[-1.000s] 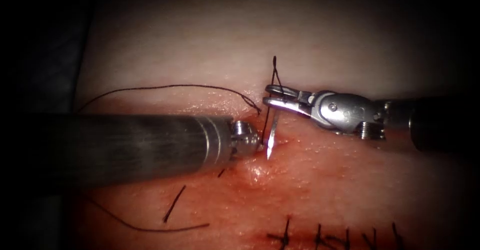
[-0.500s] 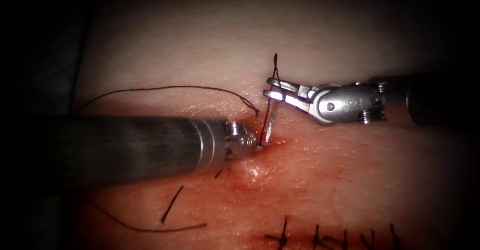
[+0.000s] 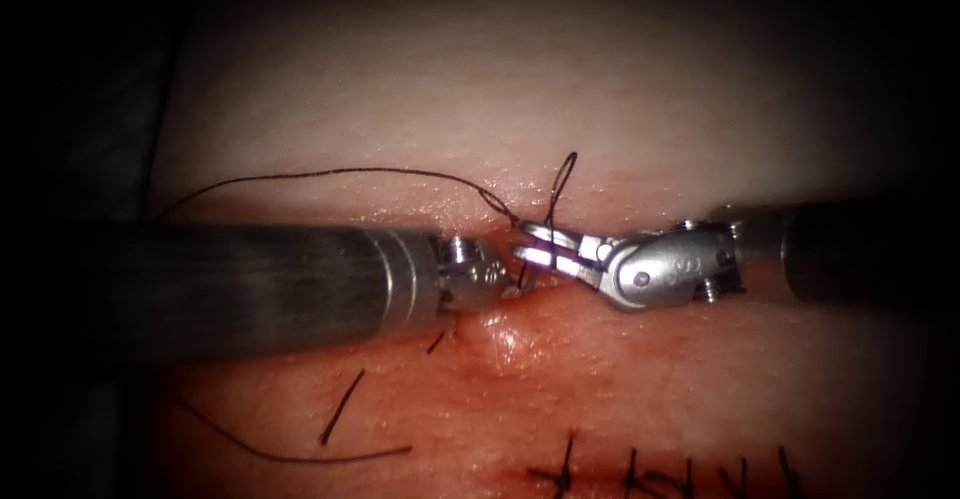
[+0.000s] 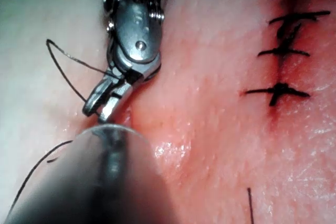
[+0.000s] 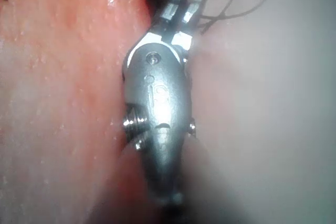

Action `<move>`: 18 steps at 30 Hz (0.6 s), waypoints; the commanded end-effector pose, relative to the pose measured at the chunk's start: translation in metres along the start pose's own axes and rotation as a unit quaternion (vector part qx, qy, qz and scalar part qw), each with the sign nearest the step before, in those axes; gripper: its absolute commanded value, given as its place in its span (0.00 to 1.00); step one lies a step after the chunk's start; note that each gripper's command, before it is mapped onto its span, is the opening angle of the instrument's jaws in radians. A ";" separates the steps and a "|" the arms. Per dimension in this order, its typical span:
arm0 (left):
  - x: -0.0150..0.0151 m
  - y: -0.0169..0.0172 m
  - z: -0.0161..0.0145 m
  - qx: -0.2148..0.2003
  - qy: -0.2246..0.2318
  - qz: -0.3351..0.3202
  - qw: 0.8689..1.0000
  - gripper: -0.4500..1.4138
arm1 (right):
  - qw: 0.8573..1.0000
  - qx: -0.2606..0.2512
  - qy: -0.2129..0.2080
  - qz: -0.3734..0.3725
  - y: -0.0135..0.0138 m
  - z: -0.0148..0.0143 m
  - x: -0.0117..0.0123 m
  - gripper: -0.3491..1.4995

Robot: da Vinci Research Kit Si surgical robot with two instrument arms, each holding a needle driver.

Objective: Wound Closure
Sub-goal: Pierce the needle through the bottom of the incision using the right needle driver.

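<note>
Nearest, a row of finished stitches (image 3: 569, 467) crosses the closed stretch of the cut, and a cut end of thread (image 3: 343, 408) lies loose on the reddened tissue (image 3: 650, 379). Further in, the left claw (image 3: 506, 283) presses its tip into a red crease, probably to steady the edge; I cannot tell how its jaws stand. Facing it, the right claw (image 3: 524, 242) is pressed together on the needle (image 3: 522, 275), held steeply so its point meets the crease. Whether the point has entered the tissue is hidden. Beyond, the thread (image 3: 350, 171) loops up from the needle and trails left over pale tissue, likely slack to stay clear.
</note>
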 end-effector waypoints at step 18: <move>0.0047 0.0070 -0.0106 0.140 0.238 -0.003 0.961 0.38 | 0.960 0.036 -0.129 0.245 0.0049 0.0012 -0.0024 0.00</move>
